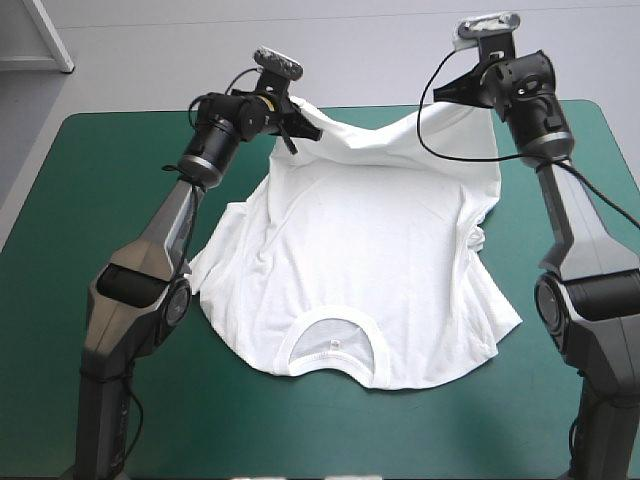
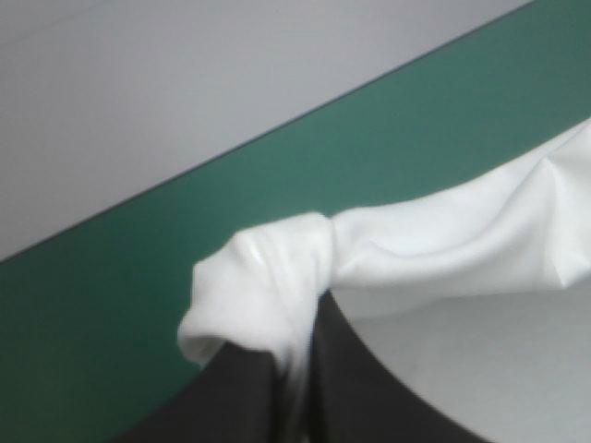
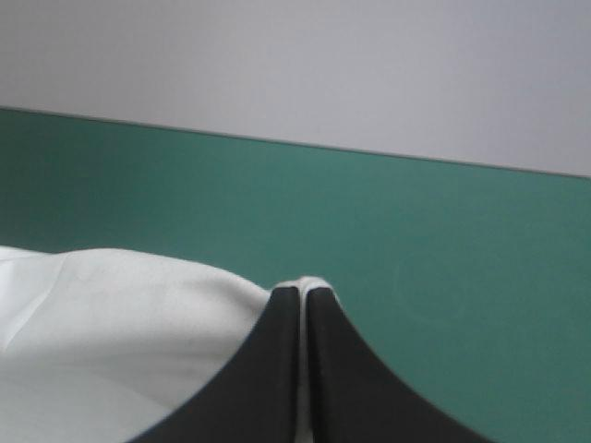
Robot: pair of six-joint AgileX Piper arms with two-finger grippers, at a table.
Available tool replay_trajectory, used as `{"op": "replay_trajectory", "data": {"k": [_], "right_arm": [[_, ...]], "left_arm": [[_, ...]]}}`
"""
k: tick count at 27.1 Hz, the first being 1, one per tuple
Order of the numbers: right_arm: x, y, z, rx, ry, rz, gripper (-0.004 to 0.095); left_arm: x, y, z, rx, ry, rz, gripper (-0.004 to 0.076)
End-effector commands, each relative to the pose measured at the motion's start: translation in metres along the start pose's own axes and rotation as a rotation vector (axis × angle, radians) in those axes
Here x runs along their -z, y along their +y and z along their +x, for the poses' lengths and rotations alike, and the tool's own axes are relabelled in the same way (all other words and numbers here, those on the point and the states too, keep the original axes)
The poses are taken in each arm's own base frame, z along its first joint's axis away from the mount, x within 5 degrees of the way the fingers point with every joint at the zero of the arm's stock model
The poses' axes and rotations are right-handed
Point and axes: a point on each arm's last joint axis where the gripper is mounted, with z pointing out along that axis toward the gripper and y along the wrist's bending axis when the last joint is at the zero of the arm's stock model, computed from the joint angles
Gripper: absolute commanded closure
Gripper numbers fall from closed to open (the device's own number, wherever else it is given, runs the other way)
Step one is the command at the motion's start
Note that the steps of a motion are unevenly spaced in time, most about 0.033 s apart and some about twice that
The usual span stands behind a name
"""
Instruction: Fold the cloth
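The white T-shirt [image 1: 370,260] lies spread on the teal-green table, its collar toward the near edge and its hem lifted at the far side. My left gripper [image 1: 297,112] is shut on the T-shirt at the hem's left corner; in the left wrist view that cloth [image 2: 277,277] bunches over the black fingertips [image 2: 305,369]. My right gripper [image 1: 462,92] is shut on the T-shirt at the hem's right corner. In the right wrist view a thin white edge [image 3: 303,284] shows between its fingers, with the rest of the shirt [image 3: 111,323] hanging beside them.
Bare teal-green cover [image 1: 90,200] surrounds the shirt on the left, right and near sides. The table's far edge [image 1: 400,107] runs just beyond both grippers. A black cable [image 1: 440,130] loops from the right wrist over the raised hem.
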Motion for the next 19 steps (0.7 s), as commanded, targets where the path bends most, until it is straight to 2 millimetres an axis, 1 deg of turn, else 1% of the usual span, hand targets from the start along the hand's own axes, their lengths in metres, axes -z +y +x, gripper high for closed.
{"op": "replay_trajectory", "data": {"k": [1,2,4,6,7,8,9,10,12,13,14,15,16,17,18,19], "right_arm": [[-0.009,-0.004,-0.004,0.018,-0.051,0.027,0.0926],[-0.024,-0.001,0.004,0.023,-0.020,0.026,0.0926],[-0.045,0.001,0.016,0.021,0.028,0.021,0.0925],[-0.062,0.003,0.026,0.006,0.069,0.014,0.0920],[-0.069,0.004,0.031,-0.001,0.086,0.004,0.0902],[-0.074,0.001,0.034,-0.003,0.098,0.002,0.0864],[-0.079,0.000,0.038,-0.014,0.114,-0.009,0.0805],[-0.080,-0.003,0.039,-0.032,0.120,-0.027,0.0721],[-0.081,-0.009,0.041,-0.076,0.134,-0.053,0.0521],[-0.080,-0.013,0.041,-0.096,0.138,-0.058,0.0395],[-0.076,-0.017,0.039,-0.106,0.143,-0.057,0.0300],[-0.073,-0.019,0.039,-0.104,0.159,-0.055,0.0195],[-0.058,-0.023,0.032,-0.083,0.164,-0.048,0.0055],[-0.049,-0.025,0.028,-0.073,0.165,-0.044,0.0026],[-0.026,-0.029,0.020,-0.068,0.166,-0.042,0.0022],[-0.015,-0.031,0.018,-0.065,0.173,-0.043,0.0021]], "left_arm": [[0.002,0.002,-0.016,0.006,-0.148,-0.026,0.0734],[-0.010,0.001,-0.009,0.006,-0.136,-0.024,0.0734],[-0.023,0.001,-0.001,0.006,-0.133,-0.028,0.0733],[-0.032,0.004,0.004,0.016,-0.141,-0.032,0.0724],[-0.032,0.005,0.003,0.015,-0.146,-0.030,0.0707],[-0.032,0.005,0.003,0.005,-0.149,-0.026,0.0658],[-0.032,0.005,0.003,-0.002,-0.152,-0.026,0.0608],[-0.031,0.005,0.002,-0.002,-0.155,-0.025,0.0528],[-0.026,0.005,-0.002,-0.002,-0.165,-0.027,0.0316],[-0.021,0.006,-0.005,-0.009,-0.172,-0.033,0.0204],[-0.016,0.007,-0.008,-0.019,-0.168,-0.039,0.0108],[-0.009,0.008,-0.011,-0.024,-0.167,-0.045,0.0046],[0.009,0.010,-0.019,-0.042,-0.153,-0.054,-0.0006],[0.017,0.010,-0.022,-0.046,-0.144,-0.058,0.0000],[0.041,0.013,-0.031,-0.039,-0.118,-0.073,0.0003],[0.052,0.013,-0.034,-0.040,-0.097,-0.070,0.0003]]}}
